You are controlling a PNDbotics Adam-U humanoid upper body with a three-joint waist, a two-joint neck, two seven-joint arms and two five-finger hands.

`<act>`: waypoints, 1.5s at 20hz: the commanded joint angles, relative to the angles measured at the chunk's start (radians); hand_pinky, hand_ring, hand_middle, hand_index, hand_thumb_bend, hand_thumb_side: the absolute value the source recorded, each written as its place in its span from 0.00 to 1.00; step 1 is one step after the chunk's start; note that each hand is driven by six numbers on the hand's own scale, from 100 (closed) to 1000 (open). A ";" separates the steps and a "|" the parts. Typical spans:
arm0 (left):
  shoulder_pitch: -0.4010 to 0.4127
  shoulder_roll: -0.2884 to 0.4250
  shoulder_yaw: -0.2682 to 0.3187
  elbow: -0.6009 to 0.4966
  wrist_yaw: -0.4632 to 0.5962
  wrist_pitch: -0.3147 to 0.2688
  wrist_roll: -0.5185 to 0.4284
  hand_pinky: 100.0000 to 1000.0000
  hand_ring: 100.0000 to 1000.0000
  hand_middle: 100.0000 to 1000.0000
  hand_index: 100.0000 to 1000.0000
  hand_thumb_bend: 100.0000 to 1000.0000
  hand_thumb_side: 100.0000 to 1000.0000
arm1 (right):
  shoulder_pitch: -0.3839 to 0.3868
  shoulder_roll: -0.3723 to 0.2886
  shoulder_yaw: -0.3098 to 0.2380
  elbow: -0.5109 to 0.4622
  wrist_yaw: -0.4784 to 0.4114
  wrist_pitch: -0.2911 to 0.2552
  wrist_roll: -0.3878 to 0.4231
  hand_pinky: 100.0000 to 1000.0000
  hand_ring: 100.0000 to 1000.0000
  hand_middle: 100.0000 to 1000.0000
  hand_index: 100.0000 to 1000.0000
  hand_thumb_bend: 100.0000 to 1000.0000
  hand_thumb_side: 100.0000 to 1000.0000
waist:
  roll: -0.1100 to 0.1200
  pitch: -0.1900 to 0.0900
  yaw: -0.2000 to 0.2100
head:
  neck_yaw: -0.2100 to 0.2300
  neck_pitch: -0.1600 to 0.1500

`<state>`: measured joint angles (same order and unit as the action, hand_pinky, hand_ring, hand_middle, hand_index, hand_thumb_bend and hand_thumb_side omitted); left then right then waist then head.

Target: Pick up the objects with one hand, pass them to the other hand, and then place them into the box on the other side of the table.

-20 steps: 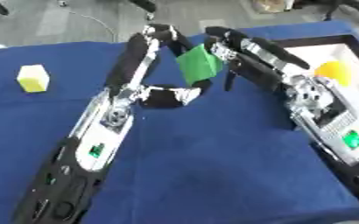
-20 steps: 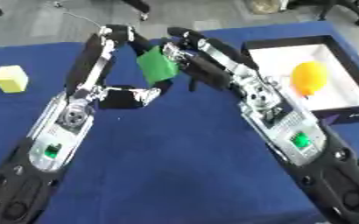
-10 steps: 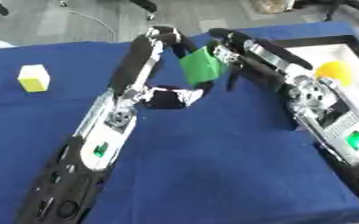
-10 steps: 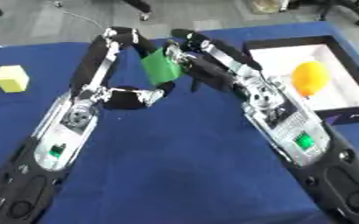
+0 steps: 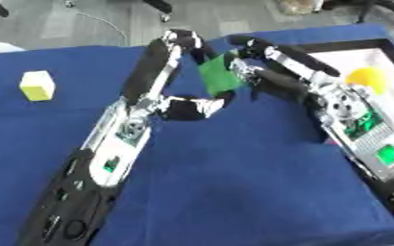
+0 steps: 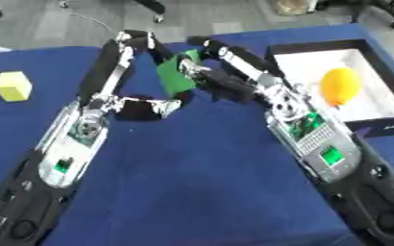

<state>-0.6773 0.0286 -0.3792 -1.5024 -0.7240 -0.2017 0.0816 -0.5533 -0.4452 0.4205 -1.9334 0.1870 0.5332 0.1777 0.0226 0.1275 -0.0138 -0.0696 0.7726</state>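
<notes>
Colour findings. Tabletop (image 6: 192,192): covered in plain deep blue cloth, no pattern. Green block (image 6: 175,78): solid mid-green, darker on its shaded face. Small cube (image 6: 13,86): pale yellow, lighter on top. Open box (image 6: 377,126): black walls, white interior. Rounded object in the box (image 6: 340,85): yellow-orange. Both robot arms: mostly black with silver sections, small bright green panels on the forearms. Left robot hand (image 5: 193,44) and right robot hand (image 5: 240,67): black with silver. Floor beyond the tabletop: grey.

Black arms, silver joints, green-lit panels on forearms; black-and-silver left hand (image 5: 202,106).
</notes>
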 commanded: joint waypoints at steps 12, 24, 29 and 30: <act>-0.021 -0.006 -0.003 -0.058 0.008 0.000 -0.012 0.70 0.44 0.26 0.53 0.39 0.07 | -0.013 -0.007 -0.004 0.017 0.114 0.025 0.056 0.35 1.00 0.58 1.00 0.00 0.54 | -0.019 -0.003 0.002 | 0.001 -0.003; -0.023 -0.009 -0.001 -0.081 0.010 0.002 -0.021 0.71 0.46 0.30 0.58 0.49 0.10 | -0.011 -0.009 -0.024 -0.016 0.172 0.037 -0.043 0.03 0.85 0.18 0.69 0.00 0.15 | -0.019 -0.004 0.001 | 0.003 -0.003; -0.020 -0.011 0.005 -0.080 0.006 0.004 -0.019 0.71 0.48 0.34 0.63 0.62 0.16 | -0.008 -0.009 -0.030 -0.026 0.157 0.048 -0.135 0.00 0.81 0.05 0.51 0.00 0.18 | -0.019 -0.003 0.001 | 0.003 -0.003; -0.020 -0.011 0.007 -0.079 0.003 0.005 -0.018 0.72 0.50 0.36 0.65 0.68 0.20 | -0.007 -0.009 -0.030 -0.027 0.153 0.050 -0.149 0.00 0.81 0.05 0.50 0.00 0.18 | -0.019 -0.003 0.001 | 0.004 -0.003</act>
<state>-0.6786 0.0242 -0.3823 -1.5584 -0.7223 -0.1956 0.0610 -0.5494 -0.4366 0.4024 -1.9477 0.3451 0.5807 0.0510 0.0183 0.1275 -0.0125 -0.0684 0.7726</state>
